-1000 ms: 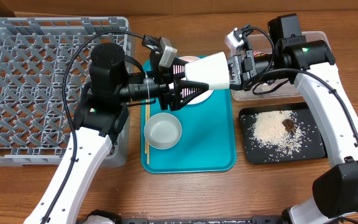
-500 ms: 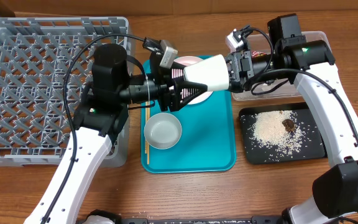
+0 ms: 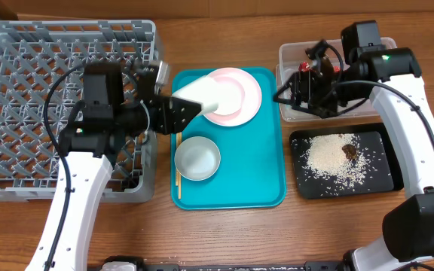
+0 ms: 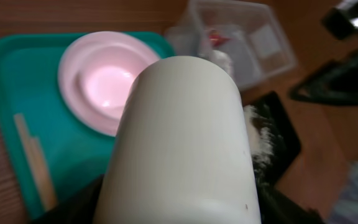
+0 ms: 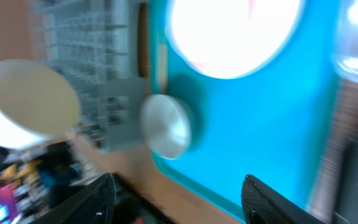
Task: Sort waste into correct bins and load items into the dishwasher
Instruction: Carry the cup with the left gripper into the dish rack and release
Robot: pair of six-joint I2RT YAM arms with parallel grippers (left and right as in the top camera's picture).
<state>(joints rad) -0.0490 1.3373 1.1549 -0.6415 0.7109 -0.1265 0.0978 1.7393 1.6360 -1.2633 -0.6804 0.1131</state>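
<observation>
Pinching a white cup (image 3: pixel 202 94) sideways in the left pincer (image 3: pixel 173 113), centre frame, above the upper left corner of the teal tray (image 3: pixel 262 177), just right of the grey dish rack (image 3: pixel 21 90). Holding the right pincer (image 3: pixel 292 89) spread and empty at upper right, over the clear tub (image 3: pixel 288 53).

Overhead view is bright, evenly lit from above and sharp; only soft, faint shadows on the worktop (image 3: pixel 224 233). Left wrist view is dimmer: cup (image 4: pixel 185 143) up close and soft, background out of focus, pink bowl (image 4: pixel 107 84) glares. Right wrist view is heavily blurred throughout; plate (image 5: pixel 235 34) blown out white, rack (image 5: pixel 79 62) smeared into grey streaks.
</observation>
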